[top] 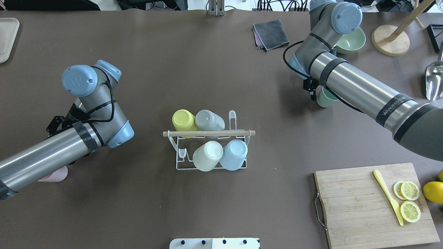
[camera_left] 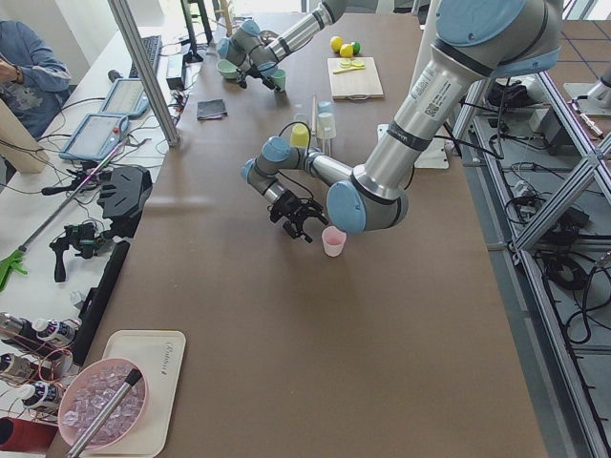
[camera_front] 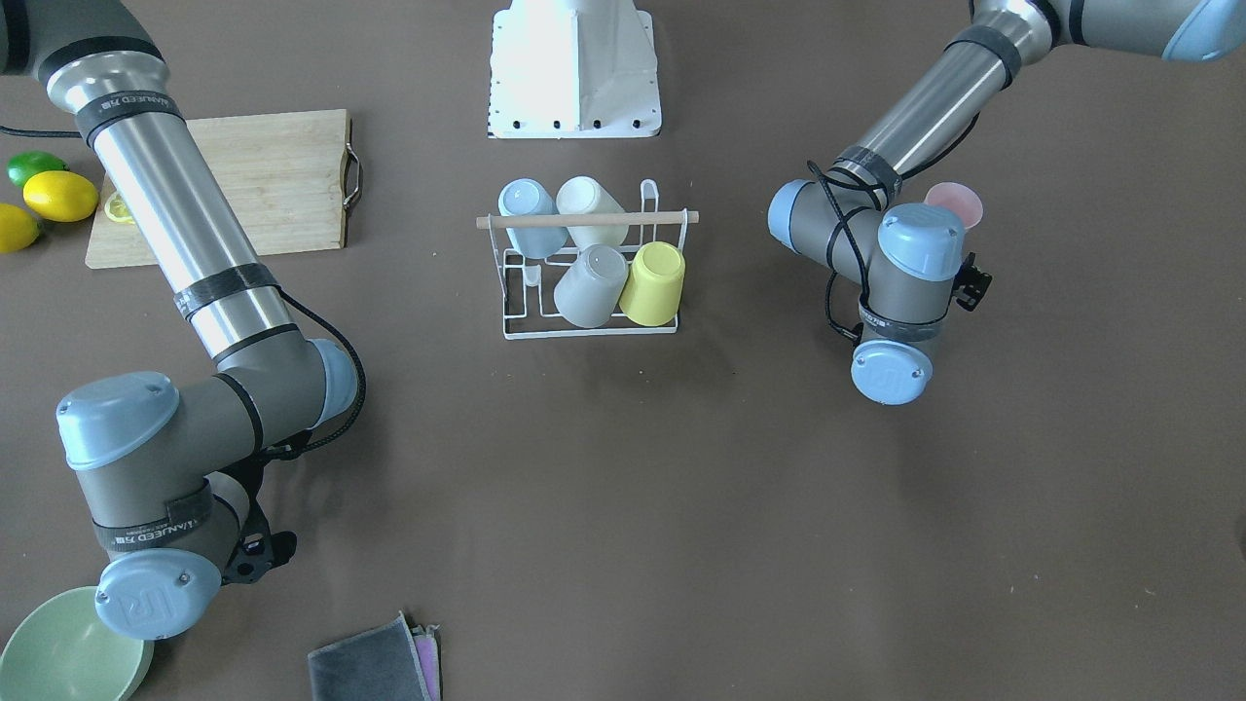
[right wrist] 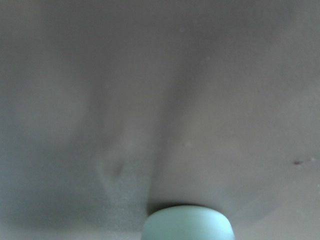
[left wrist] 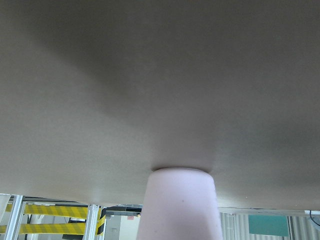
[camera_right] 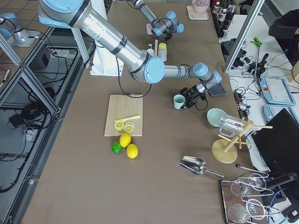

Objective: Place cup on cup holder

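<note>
1. One cup holder [top: 242,132] at frame centre carries four cups: yellow cup [top: 182,121], grey cup [top: 209,121], white cup [top: 207,156], blue cup [top: 233,154].
2. One pink cup [top: 55,174] stands loose at left, by the left gripper [camera_left: 301,224].
3. One green cup [top: 325,98] stands loose at upper right, by the right gripper [top: 312,90].
4. Both grippers' fingers are spread.

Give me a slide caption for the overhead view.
Four tumblers rest on the cup holder; the left arm is by a pink cup, the right arm by a green cup.
</note>
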Robot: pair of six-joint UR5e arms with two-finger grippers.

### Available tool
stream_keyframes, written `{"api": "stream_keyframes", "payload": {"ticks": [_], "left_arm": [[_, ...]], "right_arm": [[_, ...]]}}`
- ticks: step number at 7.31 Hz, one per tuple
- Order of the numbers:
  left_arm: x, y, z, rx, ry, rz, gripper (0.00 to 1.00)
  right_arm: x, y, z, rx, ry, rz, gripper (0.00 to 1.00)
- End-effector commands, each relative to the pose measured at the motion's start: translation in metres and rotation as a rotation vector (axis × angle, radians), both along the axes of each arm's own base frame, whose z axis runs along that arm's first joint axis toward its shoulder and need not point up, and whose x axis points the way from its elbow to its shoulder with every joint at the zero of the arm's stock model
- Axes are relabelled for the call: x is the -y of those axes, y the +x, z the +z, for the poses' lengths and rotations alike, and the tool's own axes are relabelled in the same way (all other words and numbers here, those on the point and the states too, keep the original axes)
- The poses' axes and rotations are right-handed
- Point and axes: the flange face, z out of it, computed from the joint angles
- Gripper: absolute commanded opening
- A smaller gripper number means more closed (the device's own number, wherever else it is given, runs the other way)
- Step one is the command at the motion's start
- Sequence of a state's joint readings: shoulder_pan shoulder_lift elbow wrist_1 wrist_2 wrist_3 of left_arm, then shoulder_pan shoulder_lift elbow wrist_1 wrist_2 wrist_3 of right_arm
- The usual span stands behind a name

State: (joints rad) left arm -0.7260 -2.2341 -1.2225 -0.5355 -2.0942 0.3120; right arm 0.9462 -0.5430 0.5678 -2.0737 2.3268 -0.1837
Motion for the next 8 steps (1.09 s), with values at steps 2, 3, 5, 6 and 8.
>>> {"api": "stream_keyframes", "payload": {"ticks": [2,3,5,6,8], "left_arm": [[-0.013,0.0,0.008,0.034,-0.027,0.019,0.98],[-0.013,-0.002,0.009,0.037,-0.028,0.018,0.98],[-0.019,-0.009,0.016,0.037,-0.027,0.021,0.98],[-0.021,-0.012,0.02,0.042,-0.025,0.025,0.98],[-0.024,-0.014,0.023,0.036,-0.027,0.031,0.98]], "right_arm": [[-0.002,0.0,0.002,-0.008,-0.009,-0.005,0.54],[-0.002,0.0,0.002,-0.008,-0.009,-0.005,0.25],[0.003,0.009,-0.006,-0.011,-0.012,0.008,0.0],[0.011,0.017,-0.017,0.008,0.003,0.012,0.0],[0.023,0.032,-0.079,0.076,0.087,0.042,0.0]]}}
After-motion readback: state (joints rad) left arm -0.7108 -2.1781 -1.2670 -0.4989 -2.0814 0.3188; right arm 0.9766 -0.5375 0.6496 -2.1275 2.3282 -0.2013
